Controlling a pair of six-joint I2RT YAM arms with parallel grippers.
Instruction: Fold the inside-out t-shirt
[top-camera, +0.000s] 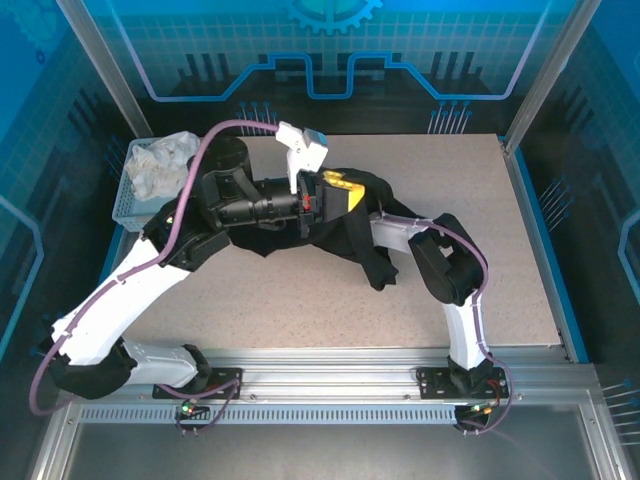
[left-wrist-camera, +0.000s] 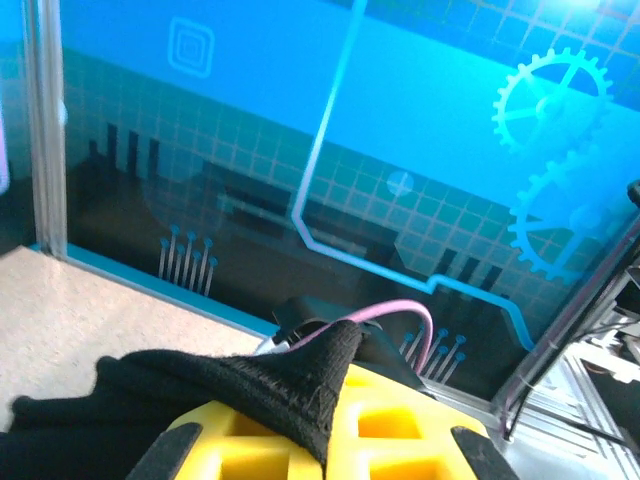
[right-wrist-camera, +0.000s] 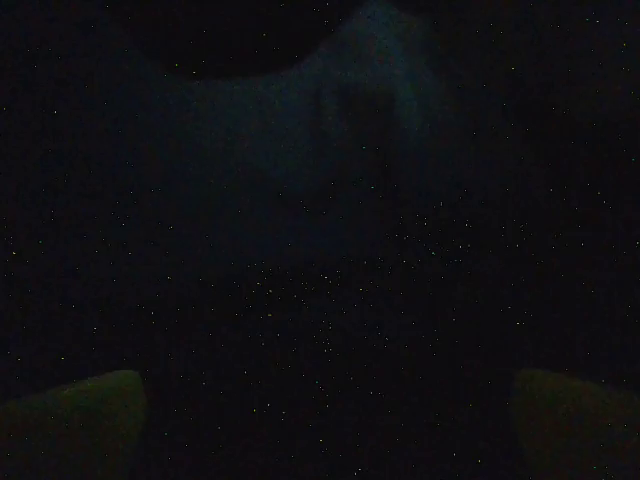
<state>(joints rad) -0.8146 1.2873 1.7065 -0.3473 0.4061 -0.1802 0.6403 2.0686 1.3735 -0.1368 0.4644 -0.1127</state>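
Note:
The black inside-out t-shirt (top-camera: 350, 238) hangs bunched over the middle of the table, lifted at its top. My left gripper (top-camera: 340, 190) is shut on a fold of it. In the left wrist view the black fabric (left-wrist-camera: 250, 390) runs to a peak pinched between the yellow fingers of that gripper (left-wrist-camera: 335, 445). My right arm (top-camera: 452, 262) reaches in from the right, and its gripper end is buried under the shirt. In the right wrist view everything is dark with cloth. The right gripper (right-wrist-camera: 320, 430) stands open, its fingertips (right-wrist-camera: 70, 415) far apart at the bottom corners.
A pale blue basket (top-camera: 120, 205) with a white cloth (top-camera: 160, 160) sits at the table's back left corner. Glass walls and metal posts close in the back and sides. Bare tabletop (top-camera: 300, 310) lies in front of the shirt.

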